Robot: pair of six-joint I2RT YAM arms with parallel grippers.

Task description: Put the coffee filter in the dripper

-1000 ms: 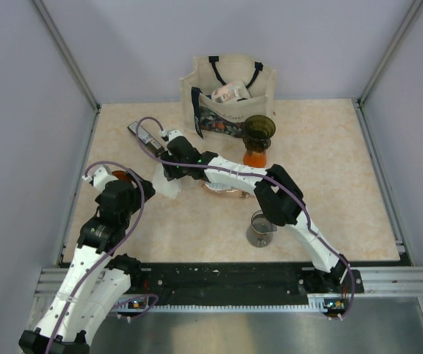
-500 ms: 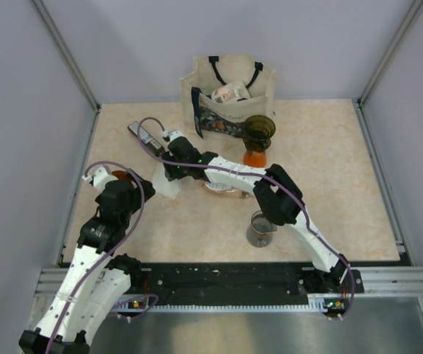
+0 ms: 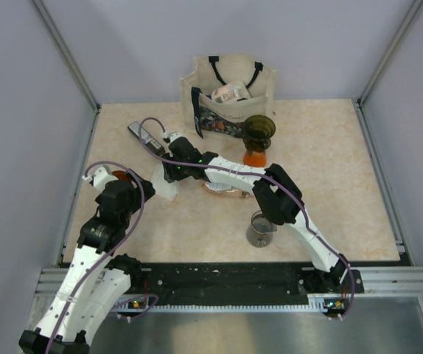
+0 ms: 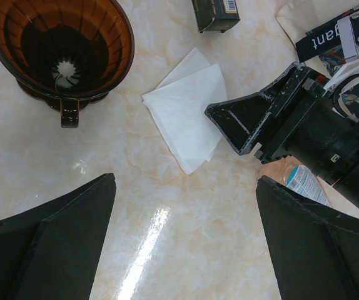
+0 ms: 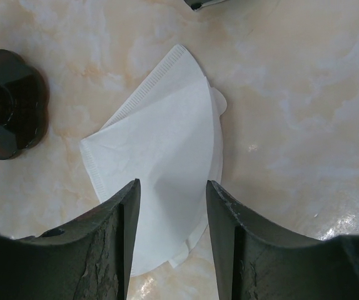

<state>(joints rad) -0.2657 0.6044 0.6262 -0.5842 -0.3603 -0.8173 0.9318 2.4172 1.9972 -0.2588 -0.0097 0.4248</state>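
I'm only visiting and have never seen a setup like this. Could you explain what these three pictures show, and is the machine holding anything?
These are two white robot arms bolted at a table's near edge, each ending in a two-finger gripper. The wide picture looks down from above. The other two come from a camera on each wrist. On the marbled beige tabletop are a folded white paper coffee filter, an amber see-through dripper cone, a cloth tote bag and a clear glass jug. The right gripper straddles the filter, fingers apart, not yet pinching it. The left gripper is wide open, holding nothing.
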